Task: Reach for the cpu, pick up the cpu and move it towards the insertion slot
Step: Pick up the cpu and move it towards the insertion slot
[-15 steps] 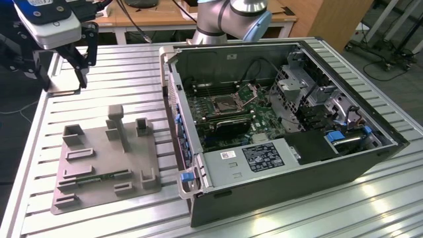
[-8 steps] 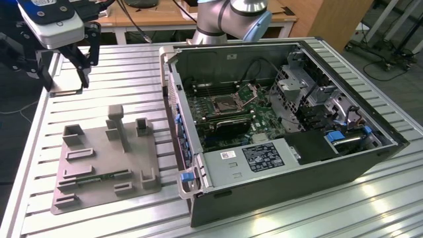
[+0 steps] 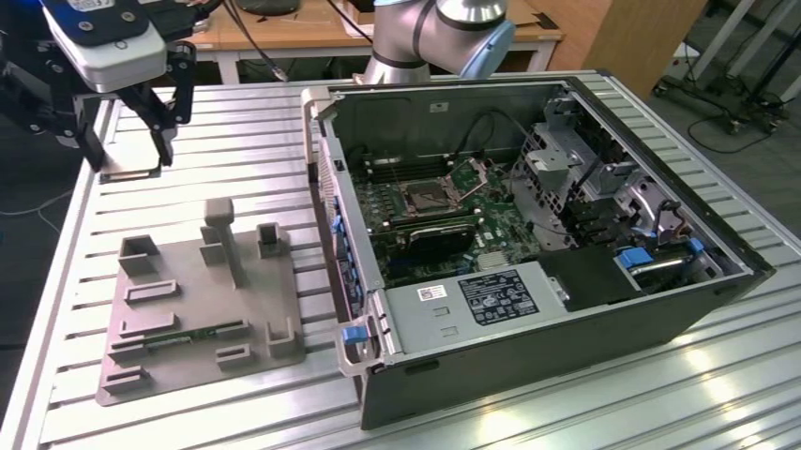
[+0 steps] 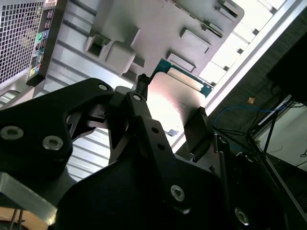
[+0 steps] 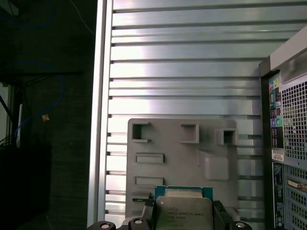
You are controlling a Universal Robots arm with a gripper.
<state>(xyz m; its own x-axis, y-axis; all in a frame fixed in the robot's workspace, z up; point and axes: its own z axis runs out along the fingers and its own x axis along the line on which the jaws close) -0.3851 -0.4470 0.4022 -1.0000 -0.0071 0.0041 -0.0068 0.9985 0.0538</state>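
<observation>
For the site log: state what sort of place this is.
Probably a robotics lab: an open computer case on a slatted metal bench, a grey parts tray beside it, and robot fingers holding a chip.

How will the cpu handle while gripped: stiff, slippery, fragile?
Probably stiff: the cpu sits flat in the gripper, held by its edges. Its shiny metal top looks smooth, so it may slip. Its thin green rim seems fragile.

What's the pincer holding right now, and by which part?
The pincer holds the cpu, its fingers clamped on two opposite edges.
</observation>
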